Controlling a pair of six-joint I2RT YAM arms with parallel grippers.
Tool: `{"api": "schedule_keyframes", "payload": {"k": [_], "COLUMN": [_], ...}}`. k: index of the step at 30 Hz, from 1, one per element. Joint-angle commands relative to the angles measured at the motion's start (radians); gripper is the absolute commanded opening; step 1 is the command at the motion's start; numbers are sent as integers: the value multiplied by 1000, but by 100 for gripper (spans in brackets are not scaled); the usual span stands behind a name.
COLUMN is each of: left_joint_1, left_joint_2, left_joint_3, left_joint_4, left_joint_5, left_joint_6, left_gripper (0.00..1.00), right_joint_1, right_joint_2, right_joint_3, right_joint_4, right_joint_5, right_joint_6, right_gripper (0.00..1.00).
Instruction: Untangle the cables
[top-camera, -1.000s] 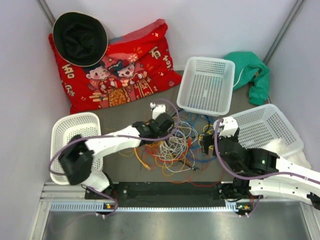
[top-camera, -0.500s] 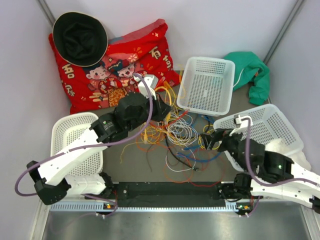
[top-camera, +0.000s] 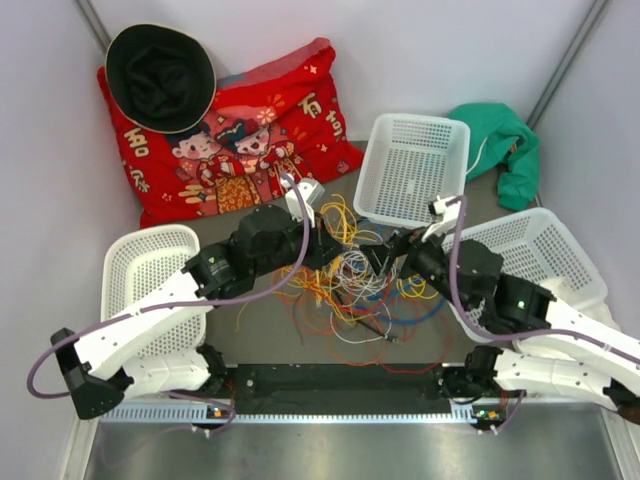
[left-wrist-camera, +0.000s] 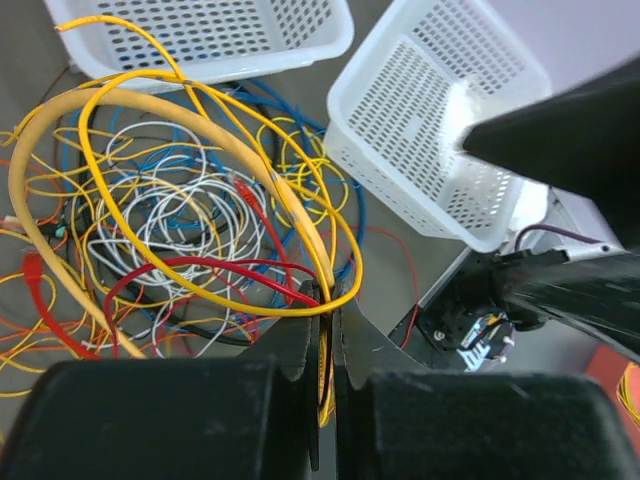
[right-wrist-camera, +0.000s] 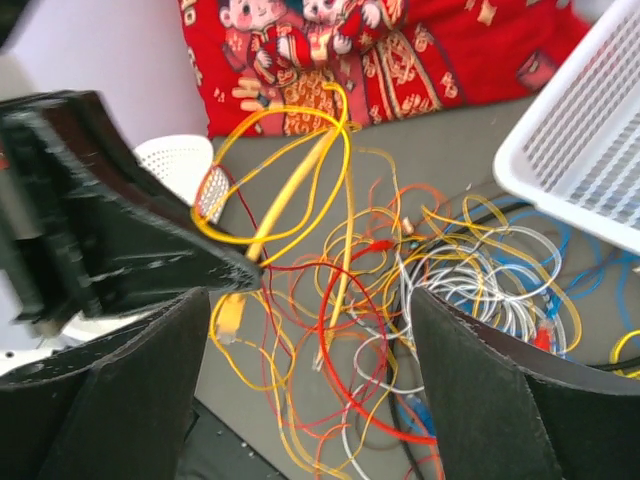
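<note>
Top external: cables (top-camera: 345, 272) crowd the middle basket (top-camera: 410, 175) rim.

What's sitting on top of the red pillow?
A black hat rests on the red pillow's far left corner. Whatever lies beneath the hat is covered.

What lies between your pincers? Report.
Only cables: the coloured tangle, some gripped by the left pincer, none by the right pincer. Top view shows it.
</note>
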Motion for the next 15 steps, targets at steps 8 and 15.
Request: {"api": "schedule_keyframes", "payload": {"k": [8,15], "left_joint_1": [1,1], "left_joint_2": [-97,-117], "left_joint_3": [-89,-121], "left_joint_4": [120,142], "left_joint_5": [103,126], "left_joint_6": [0,-16], "left_gripper": [0,0], "right_joint_1": [-193,-233], "right_joint_2": [57,155], "right_joint_3": [-58,-37], "right_joint_4": [238,234], "right_joint_5": [-379,-466], "right_joint_6": [169,210], "right_gripper": [72,60]}}
